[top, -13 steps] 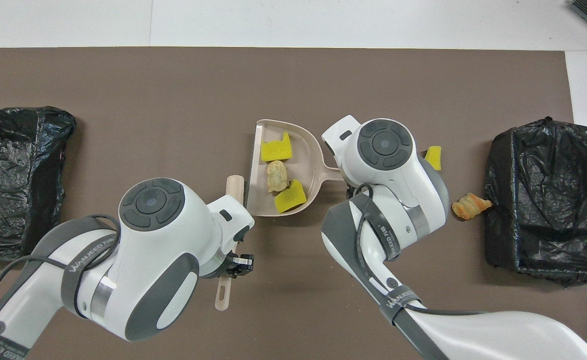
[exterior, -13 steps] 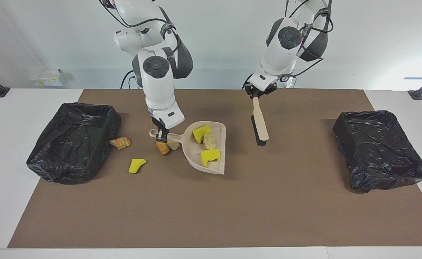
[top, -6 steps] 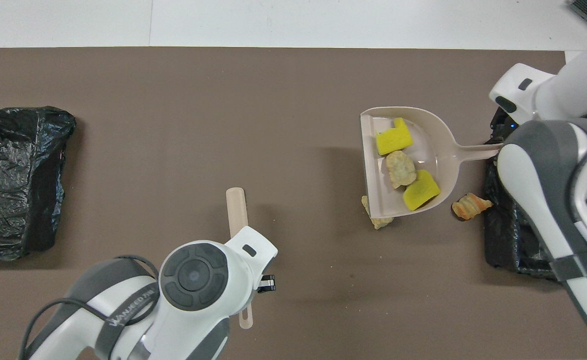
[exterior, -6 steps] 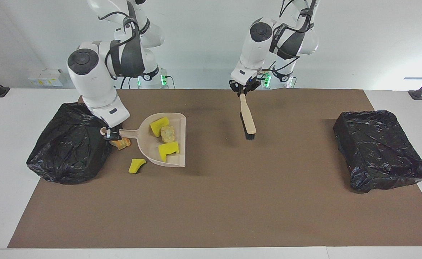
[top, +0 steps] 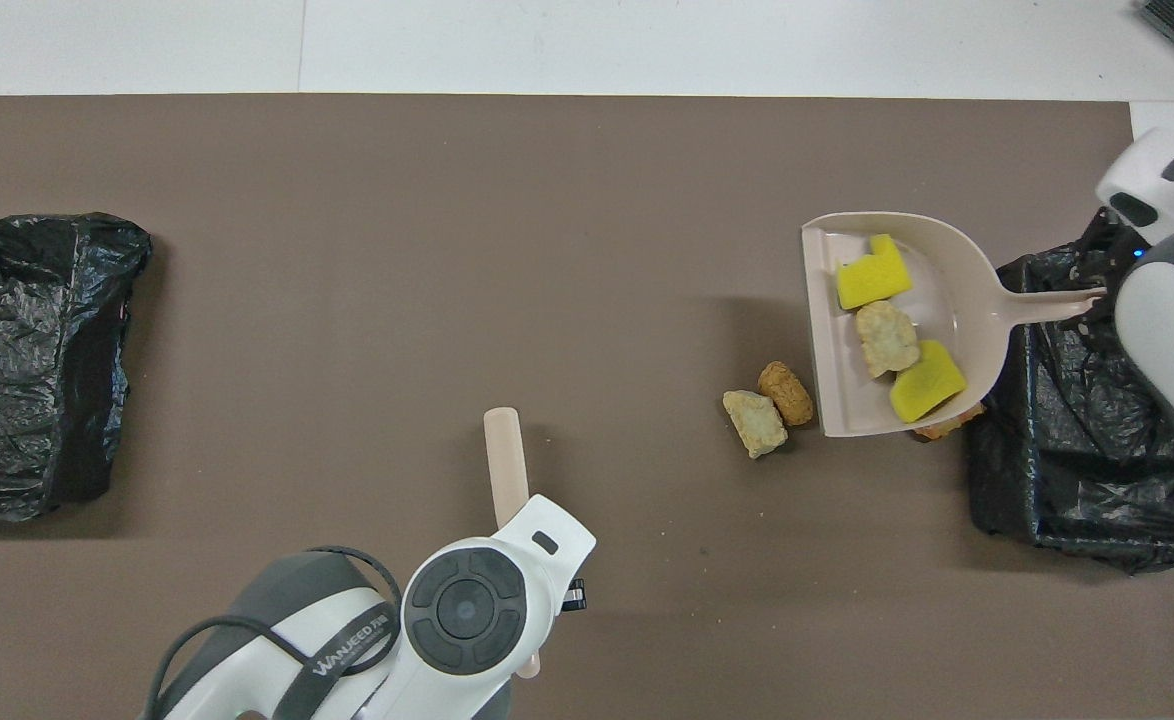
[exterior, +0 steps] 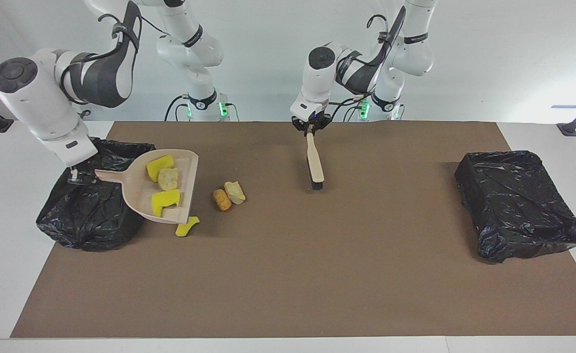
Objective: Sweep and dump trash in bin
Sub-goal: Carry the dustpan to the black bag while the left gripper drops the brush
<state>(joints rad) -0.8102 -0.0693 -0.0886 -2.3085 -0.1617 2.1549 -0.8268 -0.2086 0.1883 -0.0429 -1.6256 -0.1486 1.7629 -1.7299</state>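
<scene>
Both jaws are clamped: right gripper [exterior: 78, 177] on the dustpan [exterior: 136, 196] handle, left gripper [exterior: 310, 130] on the brush [exterior: 314, 164]. If the dustpan tilts before reaching the bin [exterior: 87, 215], the trash [exterior: 164, 189] can slide back on the mat [exterior: 317, 274].

We saw wide-open mat [exterior: 288, 284] mid-table; only two loose chunks [exterior: 228, 195] and the hanging brush [exterior: 315, 164] blocked that stretch.

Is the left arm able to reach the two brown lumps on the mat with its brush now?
Probably yes. The left gripper holds the brush, and only bare mat lies between its bristles and the two lumps; the dustpan hangs clear by the bin.
</scene>
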